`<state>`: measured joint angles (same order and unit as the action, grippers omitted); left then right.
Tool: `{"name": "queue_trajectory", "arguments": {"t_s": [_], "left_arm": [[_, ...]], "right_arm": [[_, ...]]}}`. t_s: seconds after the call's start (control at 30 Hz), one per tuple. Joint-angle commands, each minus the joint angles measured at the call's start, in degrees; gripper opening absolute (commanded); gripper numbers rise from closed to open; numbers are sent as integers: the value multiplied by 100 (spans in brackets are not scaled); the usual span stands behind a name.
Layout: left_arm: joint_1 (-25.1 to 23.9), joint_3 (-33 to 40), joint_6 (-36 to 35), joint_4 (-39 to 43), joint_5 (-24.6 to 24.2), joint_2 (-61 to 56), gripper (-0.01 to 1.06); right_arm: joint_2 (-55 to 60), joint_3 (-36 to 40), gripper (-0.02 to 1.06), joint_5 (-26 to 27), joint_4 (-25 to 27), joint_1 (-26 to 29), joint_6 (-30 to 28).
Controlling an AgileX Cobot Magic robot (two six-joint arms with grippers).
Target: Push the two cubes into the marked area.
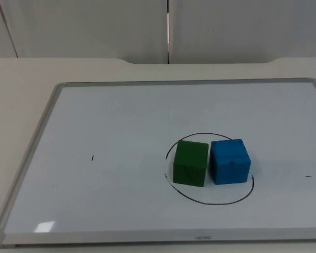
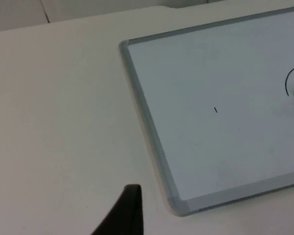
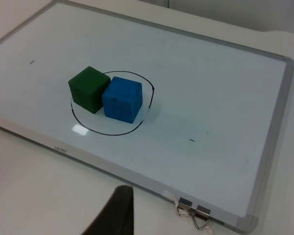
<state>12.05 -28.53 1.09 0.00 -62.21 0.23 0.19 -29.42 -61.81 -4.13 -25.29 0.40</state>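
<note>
A green cube [image 1: 190, 163] and a blue cube [image 1: 229, 161] stand side by side, touching, inside a black hand-drawn circle [image 1: 210, 203] on the whiteboard [image 1: 95, 121]. The right wrist view shows the same pair: the green cube [image 3: 89, 89] and the blue cube [image 3: 122, 99] within the circle [image 3: 108, 132]. My right gripper [image 3: 115, 215] hangs over the bare table outside the board's edge, well away from the cubes. My left gripper [image 2: 125, 215] waits over the table beside a corner of the board [image 2: 176, 208], holding nothing that I can see.
The whiteboard has a raised grey frame [image 1: 29, 158]. Two metal binder clips [image 3: 193, 213] sit on its edge near one corner. Small pen marks [image 1: 92, 157] [image 1: 307, 176] lie on the board. A grey partition wall [image 1: 95, 26] closes the table's far side.
</note>
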Motion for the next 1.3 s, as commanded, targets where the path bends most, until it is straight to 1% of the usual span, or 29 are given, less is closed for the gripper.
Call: {"name": "queue_trajectory", "arguments": {"t_s": [0.0,0.17,0.23,0.4,0.5,0.67,0.8,0.83,1.0,1.03,1.13,1.17,1.27], "left_arm": [[-128,29,-34,0,66,-23,105],[-499,29,-34,0,66,-23,105],[-543,29,-34,0,66,-23,105],[-957,29,-34,0,66,-23,105],[-1057,29,-34,0,66,-23,105],[-1141,29,-34,0,66,-23,105],[-1141,29,-34,0,66,-23,105],[-1141,29,-34,0,66,-23,105],[-1141,29,-34,0,66,-23,105],[-1141,29,-34,0,66,-23,105],[-1141,29,-34,0,66,-23,105],[-1141,29,-34,0,66,-23,105],[-1141,29,-34,0,66,-23,105]], "right_arm": [[-19,0,105,8,-4,3,11],[-19,0,105,8,-4,3,11],[-19,0,105,8,-4,3,11],[-19,0,105,8,-4,3,11],[-19,0,105,8,-4,26,11],[-19,0,105,8,-4,285,11],[-19,0,105,8,-4,600,11],[-19,0,105,8,-4,600,11],[-19,0,105,8,-4,1099,11],[-19,0,105,8,-4,1099,11],[-19,0,105,8,-4,1397,11],[-19,0,105,8,-4,1397,11],[-19,0,105,8,-4,1769,11]]}}
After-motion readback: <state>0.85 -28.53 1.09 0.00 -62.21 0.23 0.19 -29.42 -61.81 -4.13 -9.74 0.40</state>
